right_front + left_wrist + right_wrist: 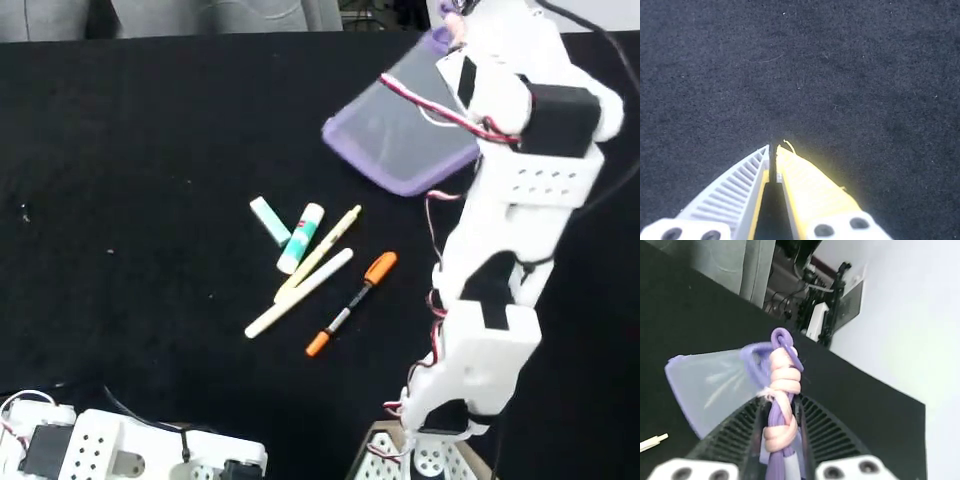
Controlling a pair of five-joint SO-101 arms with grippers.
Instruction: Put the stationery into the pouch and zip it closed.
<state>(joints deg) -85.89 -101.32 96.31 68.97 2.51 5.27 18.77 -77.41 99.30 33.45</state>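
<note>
The translucent purple pouch hangs in the air over the back right of the black table. My right gripper is shut on its purple zip pull, which is wrapped in a pink coil; the pouch body hangs beyond the fingers. From above, that gripper sits at the pouch's far corner. The stationery lies loose mid-table: a pale teal eraser, a glue stick, a yellow pencil, a white pen and an orange marker. My left gripper is shut and holds nothing, over bare cloth.
The right arm stretches from the front edge up the table's right side, beside the stationery. The left arm is folded at the front left corner. Black cloth covers the table's left half.
</note>
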